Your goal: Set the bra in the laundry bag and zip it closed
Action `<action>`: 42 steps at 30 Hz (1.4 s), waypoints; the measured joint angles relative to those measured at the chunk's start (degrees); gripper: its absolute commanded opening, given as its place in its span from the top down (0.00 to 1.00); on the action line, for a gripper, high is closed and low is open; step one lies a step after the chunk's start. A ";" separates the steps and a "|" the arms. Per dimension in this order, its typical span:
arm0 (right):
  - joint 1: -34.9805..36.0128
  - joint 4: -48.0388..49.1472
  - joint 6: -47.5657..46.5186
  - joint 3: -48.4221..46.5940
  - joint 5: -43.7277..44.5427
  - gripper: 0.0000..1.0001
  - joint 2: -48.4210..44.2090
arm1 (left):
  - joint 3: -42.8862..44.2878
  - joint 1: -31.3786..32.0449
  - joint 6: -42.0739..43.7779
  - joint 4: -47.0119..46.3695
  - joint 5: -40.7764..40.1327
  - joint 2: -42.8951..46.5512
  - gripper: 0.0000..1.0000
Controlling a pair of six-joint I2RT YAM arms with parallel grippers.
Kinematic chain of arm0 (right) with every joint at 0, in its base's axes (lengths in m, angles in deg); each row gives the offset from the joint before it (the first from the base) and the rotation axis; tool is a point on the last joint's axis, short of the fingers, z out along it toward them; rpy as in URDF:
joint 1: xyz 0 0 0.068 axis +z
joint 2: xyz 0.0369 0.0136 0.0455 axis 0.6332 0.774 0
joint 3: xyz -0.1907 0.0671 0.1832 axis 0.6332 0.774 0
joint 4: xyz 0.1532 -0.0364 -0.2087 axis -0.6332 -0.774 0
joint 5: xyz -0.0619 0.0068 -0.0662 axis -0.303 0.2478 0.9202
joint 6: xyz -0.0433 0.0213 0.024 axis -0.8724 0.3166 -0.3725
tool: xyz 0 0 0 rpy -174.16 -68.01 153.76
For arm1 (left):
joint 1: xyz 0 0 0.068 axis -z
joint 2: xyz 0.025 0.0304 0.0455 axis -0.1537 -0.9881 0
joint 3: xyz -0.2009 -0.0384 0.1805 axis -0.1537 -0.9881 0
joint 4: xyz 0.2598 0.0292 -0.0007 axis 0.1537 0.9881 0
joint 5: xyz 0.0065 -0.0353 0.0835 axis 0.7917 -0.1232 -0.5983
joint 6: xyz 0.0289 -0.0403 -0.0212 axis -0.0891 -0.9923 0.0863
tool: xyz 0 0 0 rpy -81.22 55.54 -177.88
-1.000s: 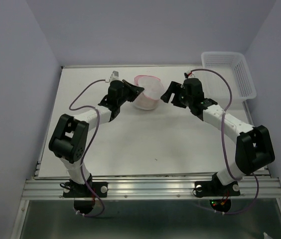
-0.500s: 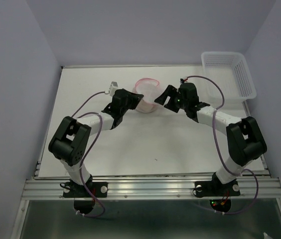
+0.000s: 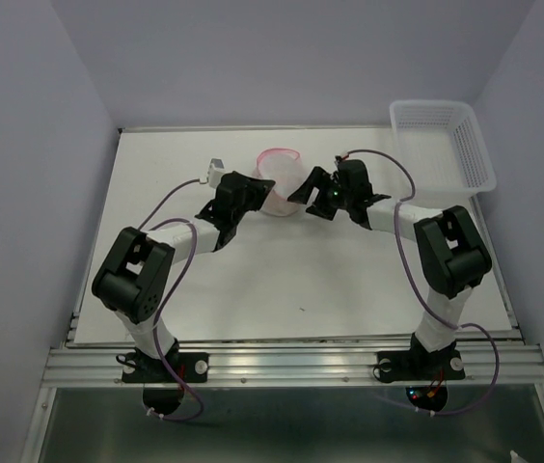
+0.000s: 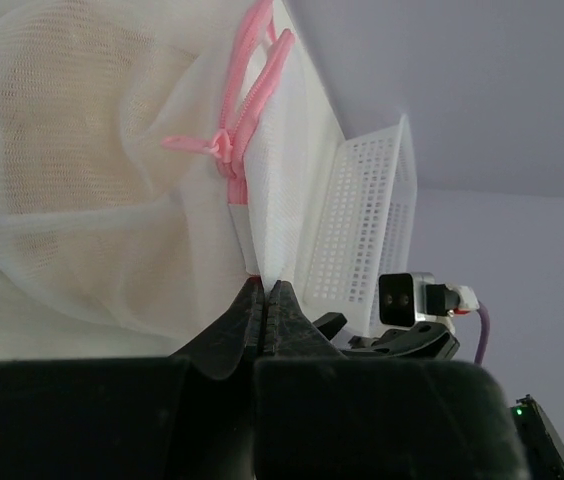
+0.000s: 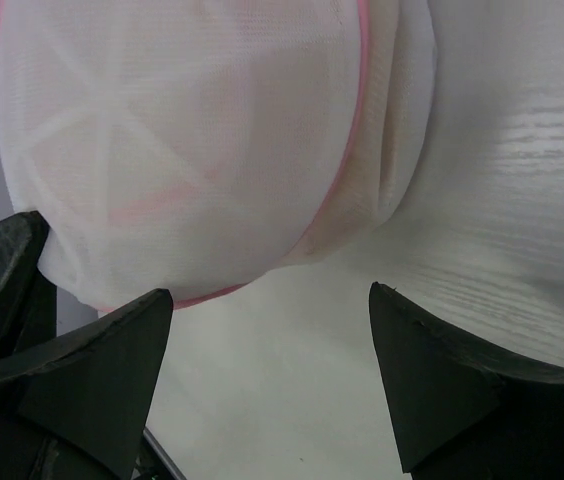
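Observation:
The laundry bag (image 3: 283, 179), white mesh with pink zipper edging (image 4: 250, 90), stands at the table's far middle. Tan fabric of the bra (image 4: 52, 130) shows through its mesh, inside the pouch. My left gripper (image 3: 260, 194) comes at it from the left. In the left wrist view that gripper (image 4: 265, 286) is shut on a white fold of the bag's edge just below the zipper. My right gripper (image 3: 307, 189) is at the bag's right side. Seen from the right wrist, it (image 5: 270, 292) stands open, the bag (image 5: 192, 140) just beyond its tips and nothing between them.
A rigid white slotted basket (image 3: 446, 145) stands at the table's far right corner; it also shows behind the bag as the basket (image 4: 367, 230) in the left wrist view. Bare white table (image 3: 301, 270) lies in front of the bag.
My right gripper has swung left from beside the basket up to the bag's right side. The left gripper has kept its hold; the bag has shifted slightly.

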 measured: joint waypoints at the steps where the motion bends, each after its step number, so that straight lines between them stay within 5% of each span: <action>1: -0.13 0.04 -0.11 -0.59 -0.11 0.19 0.00 | -0.09 0.00 0.13 0.00 -0.13 0.17 0.99; 8: -0.52 0.55 -13.97 -3.10 -4.44 0.20 -1.53 | -0.07 0.00 0.48 0.70 1.05 0.48 0.99; 14: 4.94 -5.20 -41.48 -0.76 3.91 0.19 -10.54 | 1.27 -0.24 1.01 2.38 1.84 0.48 0.99; 23: 10.23 -7.72 -64.48 -0.26 13.55 0.16 -13.14 | 4.61 -0.48 1.92 7.54 2.67 0.48 1.00; 42: 12.26 -13.75 -74.58 -3.98 15.65 0.15 -11.30 | 8.00 -0.26 3.43 14.19 3.28 0.17 1.00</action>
